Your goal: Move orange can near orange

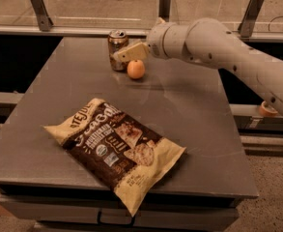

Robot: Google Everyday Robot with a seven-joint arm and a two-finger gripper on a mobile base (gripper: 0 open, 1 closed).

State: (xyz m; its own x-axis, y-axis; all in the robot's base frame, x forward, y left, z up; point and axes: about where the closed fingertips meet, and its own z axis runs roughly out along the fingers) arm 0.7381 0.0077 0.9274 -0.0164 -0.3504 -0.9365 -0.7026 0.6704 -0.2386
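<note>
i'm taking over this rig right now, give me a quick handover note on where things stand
Gripper: at the far end of the grey table, overlapping the right side of the small orange-brown drink can and just above the round orange fruit. It is open and has no grip on the can.
Things: the can stands upright near the table's far edge, with the orange close beside it, to its right and slightly nearer the camera. The large yellow-and-brown chip bag lies well apart at the front.
Done: the can looks placed near the orange.
Left: probably draw the arm back without knocking either.
</note>
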